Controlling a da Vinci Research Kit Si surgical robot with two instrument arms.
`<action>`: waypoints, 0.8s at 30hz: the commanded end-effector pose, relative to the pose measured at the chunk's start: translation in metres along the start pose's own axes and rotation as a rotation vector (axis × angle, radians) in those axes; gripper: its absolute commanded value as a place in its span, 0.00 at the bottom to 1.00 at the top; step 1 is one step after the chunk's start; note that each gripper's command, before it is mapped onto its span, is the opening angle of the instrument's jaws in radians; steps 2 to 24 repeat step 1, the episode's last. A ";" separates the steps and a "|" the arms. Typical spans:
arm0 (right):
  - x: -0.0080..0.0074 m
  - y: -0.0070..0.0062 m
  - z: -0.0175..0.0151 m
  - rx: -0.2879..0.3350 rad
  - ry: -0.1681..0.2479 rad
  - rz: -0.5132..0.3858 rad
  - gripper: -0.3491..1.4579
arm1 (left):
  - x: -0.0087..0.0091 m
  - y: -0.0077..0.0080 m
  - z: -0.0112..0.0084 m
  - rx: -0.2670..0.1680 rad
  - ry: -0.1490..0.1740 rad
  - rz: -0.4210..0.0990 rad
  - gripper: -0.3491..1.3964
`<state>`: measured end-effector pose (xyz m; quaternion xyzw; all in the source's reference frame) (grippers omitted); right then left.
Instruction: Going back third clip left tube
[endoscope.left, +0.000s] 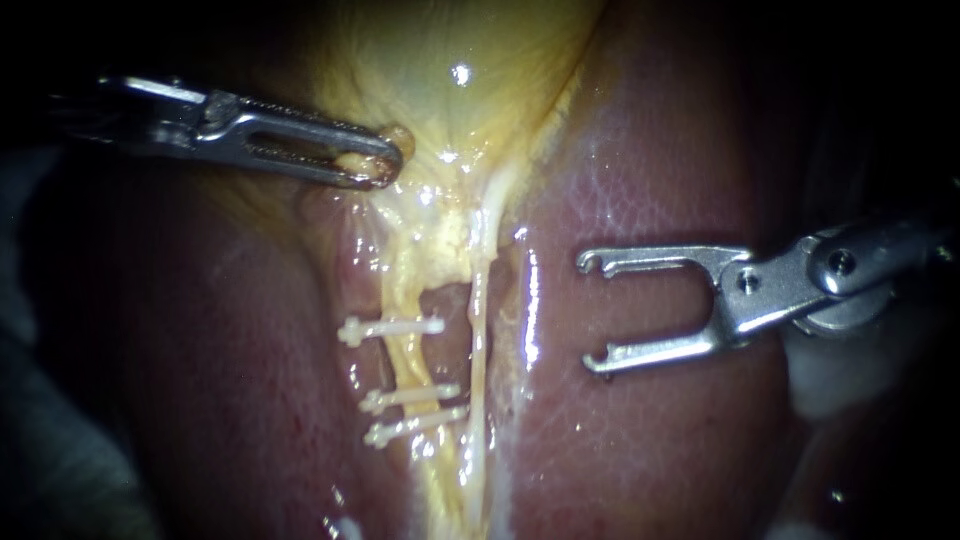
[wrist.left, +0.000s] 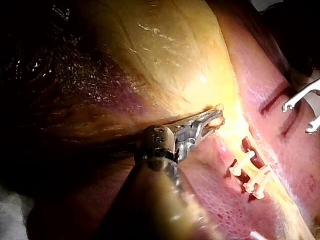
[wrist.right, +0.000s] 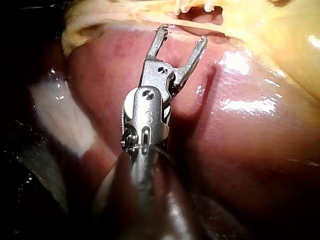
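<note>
Three white clips are sitting across the left tube. One is lying nearer the gallbladder, and the other two are lying close together farther along. All three look seated squarely, each with its ends showing on both sides of the tube. The thin pale right tube is running just beside the left one, and no clip is showing on it.

The robot's right instrument is hovering over the bare liver, apart from both tubes. Its end effector is spread wide and is carrying nothing. No clip is showing between the hooked tips in the endoscope view, nor from its own arm's camera, where the tubes are lying well ahead of it.

The left instrument is coming in from the other side. Its end effector is pressed together and pinching a nub of yellowish tissue at the narrow end of the gallbladder, drawing it away from the clips so that the tubes are lying stretched and exposed. The left wrist view is showing the same hold.

With the third clip on the left tube and the right instrument empty and off it, I judge the clipping done and the retreat well along. What seems left is getting the open instrument fully clear of the field.
</note>
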<state>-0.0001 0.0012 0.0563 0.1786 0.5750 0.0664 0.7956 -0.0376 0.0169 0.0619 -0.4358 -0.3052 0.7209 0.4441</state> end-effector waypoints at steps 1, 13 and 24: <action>0.0000 0.0000 0.0000 0.000 0.000 0.000 0.46 | 0.0001 0.0001 -0.0002 -0.002 -0.001 -0.001 0.00; 0.0000 0.0000 0.0000 0.000 0.000 0.000 0.46 | 0.0001 0.0001 -0.0002 -0.002 -0.001 -0.001 0.00; 0.0000 0.0000 0.0000 0.000 0.000 0.000 0.46 | 0.0001 0.0001 -0.0002 -0.002 -0.001 -0.001 0.00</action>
